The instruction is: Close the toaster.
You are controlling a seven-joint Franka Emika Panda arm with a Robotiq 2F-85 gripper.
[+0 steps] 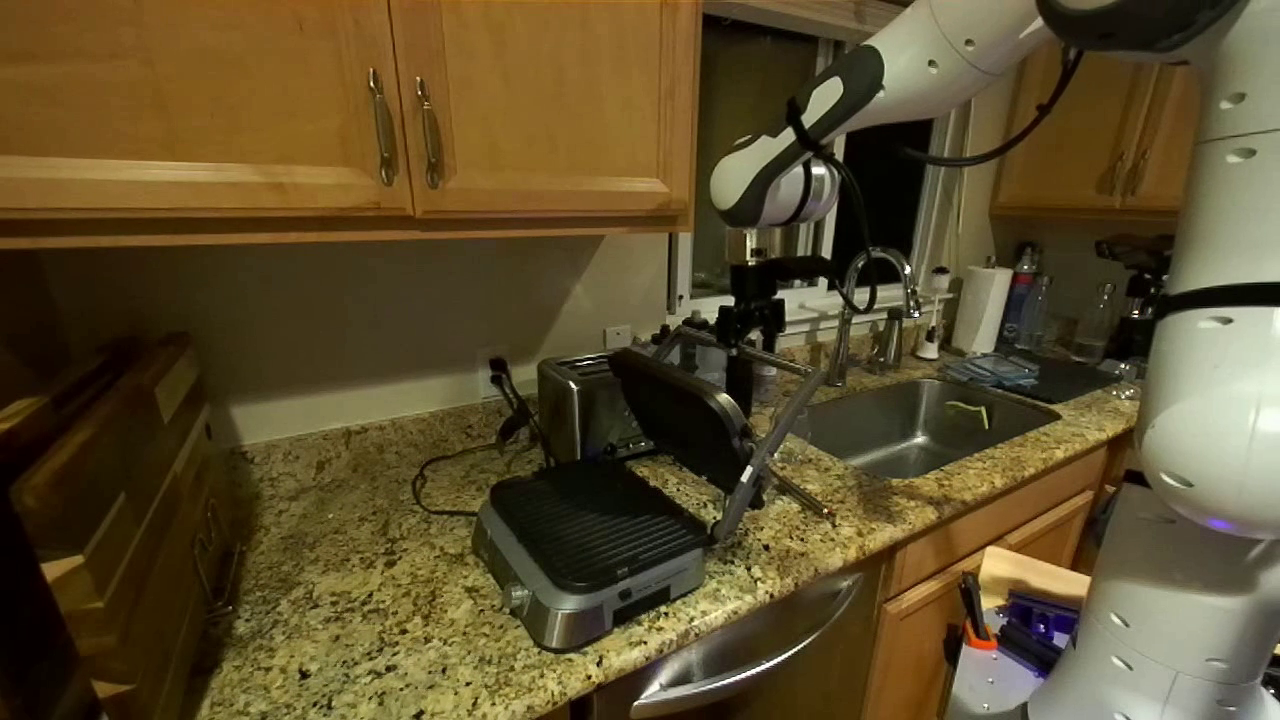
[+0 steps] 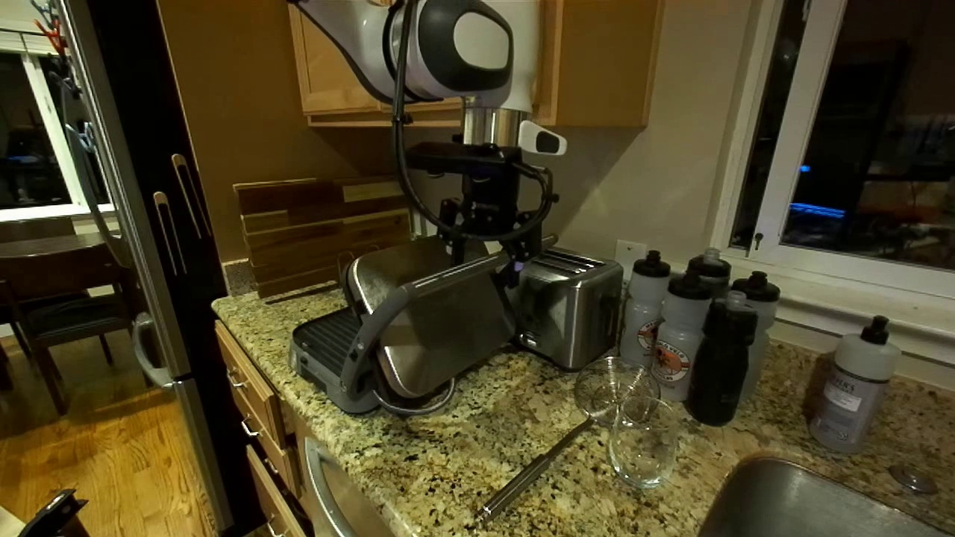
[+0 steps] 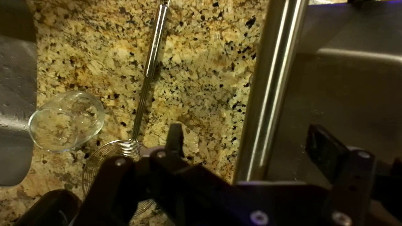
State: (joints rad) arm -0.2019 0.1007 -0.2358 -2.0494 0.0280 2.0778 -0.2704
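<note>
In an exterior view, cam sits mid-dist., tilted down over table (image 1: 350, 560), facing wall (image 1: 380, 340) & window (image 1: 760, 110) obliquely, contact grill (image 1: 615, 510) nr ctr. In an exterior view, cam looks down w/ sink (image 2: 806, 503) in btm R foreground, facing back of raised lid (image 2: 448, 335). Wrist cam: v. close, abt straight down past fingers (image 3: 326, 150) & bar handle (image 3: 270, 91). Both exterior views share contact grill, slot toaster (image 2: 574, 309), arm (image 2: 448, 52); wrist view & an exterior view share tumbler (image 2: 643, 444).

The arm (image 1: 1215, 380) arches high, wrist (image 2: 492, 127) pointing down, and look, the gripper (image 3: 246, 137) hangs with fingers (image 3: 325, 149) wide apart!
</note>
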